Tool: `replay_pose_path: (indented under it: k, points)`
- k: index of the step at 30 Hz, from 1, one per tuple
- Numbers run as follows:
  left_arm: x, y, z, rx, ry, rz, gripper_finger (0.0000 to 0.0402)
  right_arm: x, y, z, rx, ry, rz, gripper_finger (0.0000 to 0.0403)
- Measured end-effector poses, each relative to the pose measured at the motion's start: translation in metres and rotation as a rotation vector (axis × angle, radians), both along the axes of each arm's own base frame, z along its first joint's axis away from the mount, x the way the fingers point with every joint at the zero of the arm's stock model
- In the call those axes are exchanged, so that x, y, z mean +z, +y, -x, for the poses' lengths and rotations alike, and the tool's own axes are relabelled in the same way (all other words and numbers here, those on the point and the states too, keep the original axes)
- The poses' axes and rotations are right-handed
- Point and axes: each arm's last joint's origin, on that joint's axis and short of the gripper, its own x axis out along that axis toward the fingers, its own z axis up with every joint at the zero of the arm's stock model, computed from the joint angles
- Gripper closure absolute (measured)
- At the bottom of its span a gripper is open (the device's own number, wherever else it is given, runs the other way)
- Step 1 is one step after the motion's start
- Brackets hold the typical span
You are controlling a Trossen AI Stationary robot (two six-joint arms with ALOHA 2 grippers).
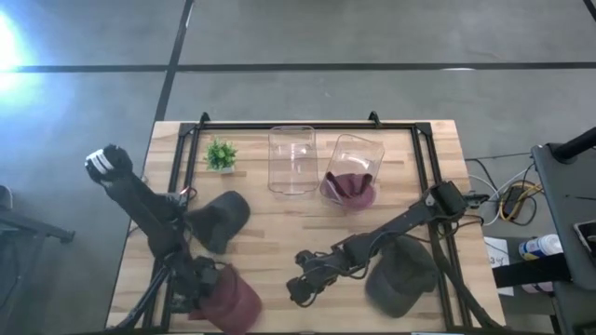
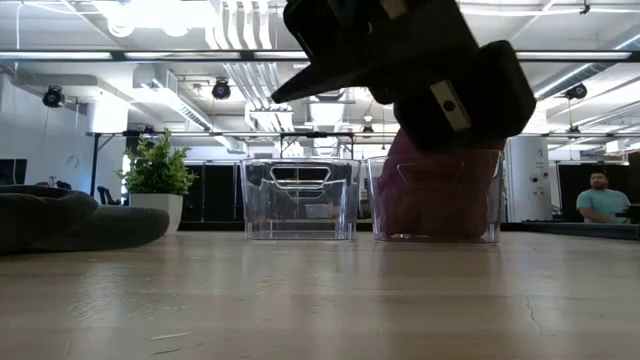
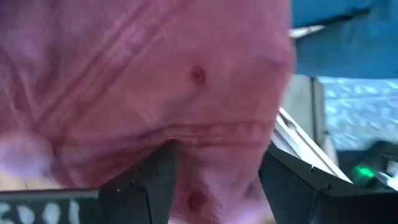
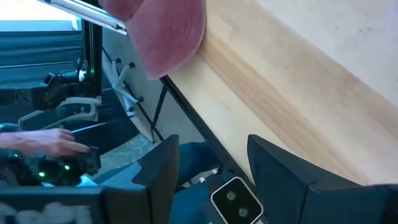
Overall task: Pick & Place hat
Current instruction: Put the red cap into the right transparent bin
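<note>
High view: left gripper [image 1: 207,296] at near-left table corner, right over maroon hat [image 1: 231,300]. Left wrist view: fingers [image 3: 152,183] part open w/ maroon cloth gripped between them. So step in hand looks like the carry of this hat.

Right gripper [image 1: 300,284] sits mid-table near front edge, fingers parted, nothing between them; well apart from olive hat [image 1: 400,275], which lies to its outer side under the right forearm. Right wrist view shows bare wood, table edge, bit of the maroon hat [image 4: 165,31] ahead.

Other stuff: dark grey hat [image 1: 220,221] just beyond left gripper; two clear bins farther on, empty bin [image 1: 292,159] and bin w/ maroon hat already inside [image 1: 351,173]. Small potted plant [image 1: 221,154] beside the bins.

To do it well: keep left fingers' hold on the hat while moving it. Soft fabric will prob sag, so lift high during travel, clear the grey hat + bin rim. Keep right arm parked; paths could cross over mid-table.
</note>
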Motion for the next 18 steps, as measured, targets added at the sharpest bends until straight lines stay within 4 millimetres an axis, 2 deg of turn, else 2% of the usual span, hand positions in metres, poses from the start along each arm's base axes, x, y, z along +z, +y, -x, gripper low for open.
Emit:
replay_pose_path:
  k: [4,7,12,18]
  points:
    - [-0.019,-0.009,-0.021,0.066,-0.067,-0.029,0.0191,-0.001,-0.004,-0.001,0.003,0.001,0.017,0.0218]
    - [-0.033,-0.006,-0.041,0.177,-0.088,-0.066,0.0191,-0.001,-0.006,-0.003,-0.005,0.001,0.015,0.0218]
    - [-0.045,0.016,-0.077,0.407,-0.126,-0.156,0.0191,-0.004,-0.008,-0.001,-0.047,0.058,-0.005,0.0218]
    - [-0.040,0.045,-0.103,0.664,-0.160,-0.168,0.0191,-0.009,0.007,0.025,-0.036,0.247,0.054,0.0218]
